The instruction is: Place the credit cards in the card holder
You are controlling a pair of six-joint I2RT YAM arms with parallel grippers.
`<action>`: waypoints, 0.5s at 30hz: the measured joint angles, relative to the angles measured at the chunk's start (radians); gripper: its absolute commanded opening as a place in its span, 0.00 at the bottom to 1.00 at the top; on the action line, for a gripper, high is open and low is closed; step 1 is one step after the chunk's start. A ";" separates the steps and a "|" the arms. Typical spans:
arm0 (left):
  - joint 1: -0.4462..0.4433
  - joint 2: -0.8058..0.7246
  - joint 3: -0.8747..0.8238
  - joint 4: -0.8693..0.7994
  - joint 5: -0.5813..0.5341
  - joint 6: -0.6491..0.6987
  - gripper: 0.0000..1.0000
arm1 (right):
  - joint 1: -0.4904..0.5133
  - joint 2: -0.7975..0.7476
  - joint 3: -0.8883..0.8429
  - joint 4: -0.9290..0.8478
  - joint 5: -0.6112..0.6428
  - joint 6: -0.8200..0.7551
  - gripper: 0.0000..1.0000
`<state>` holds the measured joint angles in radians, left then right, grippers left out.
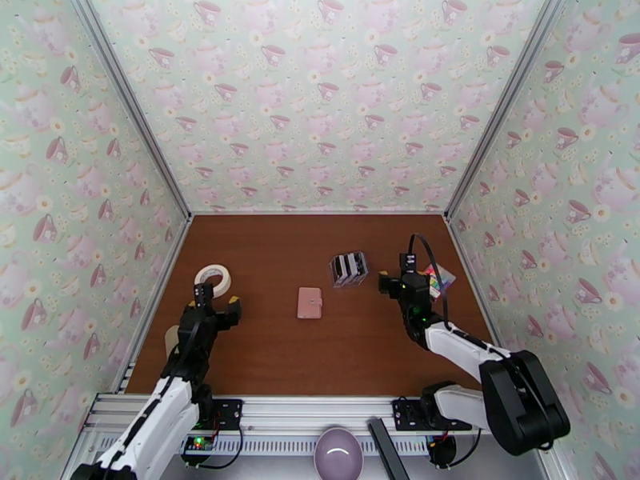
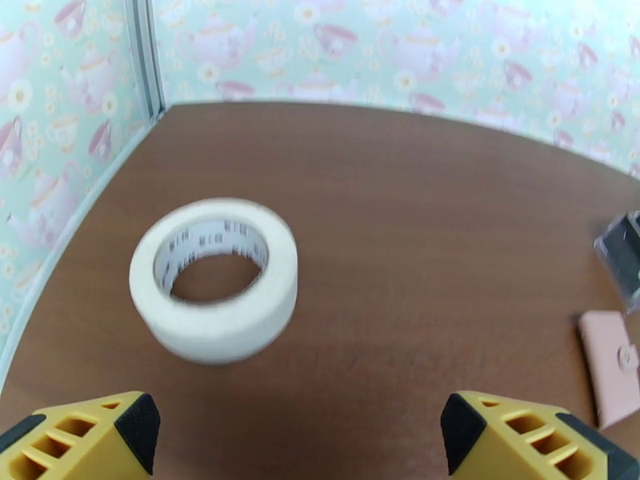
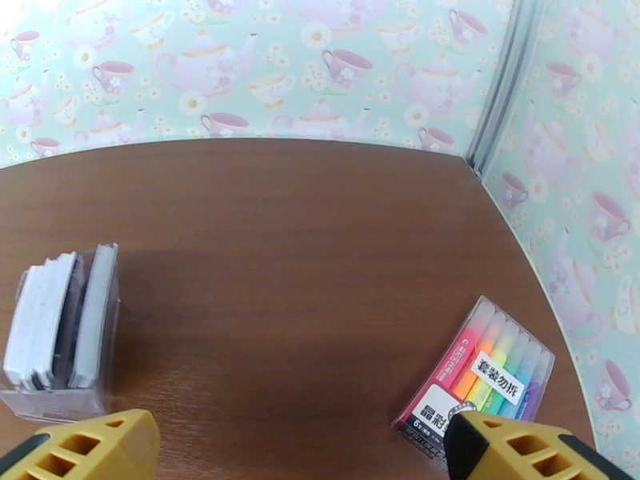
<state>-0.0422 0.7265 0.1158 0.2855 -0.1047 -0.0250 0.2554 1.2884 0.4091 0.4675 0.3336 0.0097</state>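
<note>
The pink card holder [image 1: 310,302] lies closed at the middle of the brown table, and its edge shows at the right of the left wrist view [image 2: 612,378]. The black and white credit cards [image 3: 56,330] stand on edge in a small clear rack [image 1: 349,268] behind and to the right of the holder. My left gripper [image 1: 218,299] hovers open at the left, just short of a roll of tape, yellow fingertips [image 2: 136,430] wide apart and nothing between them. To the right of the rack, my right gripper [image 1: 408,278] is open and empty too, its fingertips [image 3: 472,442] low in its wrist view.
A white roll of masking tape [image 2: 214,278] lies flat at the left [image 1: 213,279]. A pack of coloured highlighters [image 3: 480,378] lies near the right wall. A purple bowl [image 1: 338,454] sits off the table's near edge. Patterned walls close in three sides.
</note>
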 measured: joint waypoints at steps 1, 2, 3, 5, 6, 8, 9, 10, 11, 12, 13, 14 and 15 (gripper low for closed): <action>0.012 0.025 0.001 0.024 0.016 0.000 1.00 | -0.003 0.010 -0.003 0.017 -0.004 -0.003 1.00; 0.028 0.064 0.006 0.050 0.037 0.000 1.00 | -0.009 0.019 -0.008 0.043 -0.011 -0.007 1.00; 0.042 0.105 0.013 0.071 0.056 -0.001 1.00 | -0.014 0.024 -0.013 0.069 -0.021 -0.008 1.00; 0.060 0.170 0.023 0.111 0.085 -0.001 1.00 | -0.023 0.031 -0.017 0.109 -0.038 -0.008 1.00; 0.066 0.197 0.030 0.130 0.098 -0.001 1.00 | -0.028 0.033 -0.017 0.129 -0.048 -0.011 1.00; 0.078 0.229 0.039 0.160 0.119 -0.001 1.00 | -0.037 0.040 -0.018 0.163 -0.061 -0.014 1.00; 0.085 0.239 0.043 0.175 0.128 -0.001 1.00 | -0.044 0.044 -0.018 0.173 -0.068 -0.014 1.00; 0.093 0.245 0.045 0.188 0.138 -0.001 1.00 | -0.054 0.047 -0.018 0.179 -0.074 -0.014 1.00; 0.103 0.247 0.047 0.202 0.148 -0.001 1.00 | -0.065 0.051 -0.018 0.185 -0.080 -0.013 1.00; 0.114 0.247 0.047 0.212 0.157 -0.001 1.00 | -0.077 0.055 -0.018 0.187 -0.086 -0.013 1.00; 0.123 0.247 0.047 0.221 0.164 0.000 1.00 | -0.085 0.058 -0.018 0.188 -0.088 -0.011 1.00; 0.135 0.247 0.047 0.232 0.171 0.000 1.00 | -0.092 0.061 -0.018 0.190 -0.092 -0.011 1.00; 0.146 0.247 0.047 0.241 0.175 0.000 1.00 | -0.099 0.065 -0.018 0.192 -0.093 -0.011 1.00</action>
<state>0.1036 0.9737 0.1623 0.5266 0.0708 -0.0254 0.1562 1.3533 0.3916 0.6590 0.2401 -0.0010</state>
